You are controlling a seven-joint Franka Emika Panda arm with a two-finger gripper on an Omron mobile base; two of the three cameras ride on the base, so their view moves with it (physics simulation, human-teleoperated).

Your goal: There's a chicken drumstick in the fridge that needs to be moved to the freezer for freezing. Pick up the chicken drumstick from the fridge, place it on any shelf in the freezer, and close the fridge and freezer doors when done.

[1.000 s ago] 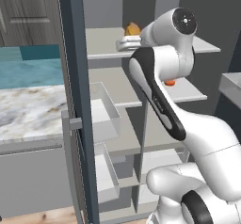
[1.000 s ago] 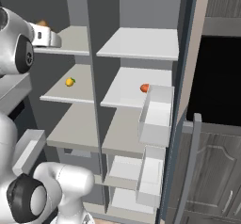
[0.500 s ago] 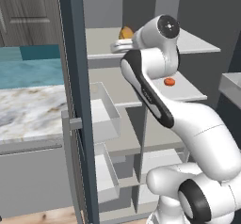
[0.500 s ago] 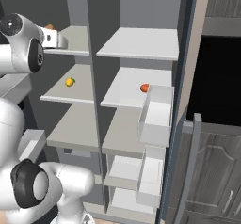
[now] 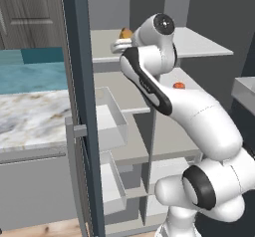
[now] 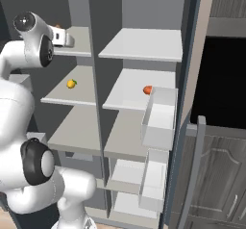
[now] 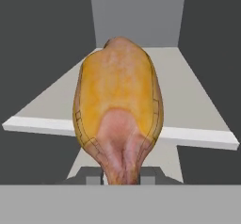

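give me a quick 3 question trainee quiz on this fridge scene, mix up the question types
1. True or false: the fingers are shut on the chicken drumstick.
2. Multiple choice: the drumstick is held over which part of the unit? A) the freezer's top shelf B) a clear pull-out bin C) the fridge's bottom shelf
3. Fill in: the small orange-red round item sits on a shelf in the ____ half of the unit, the fridge.

Key:
1. True
2. A
3. right
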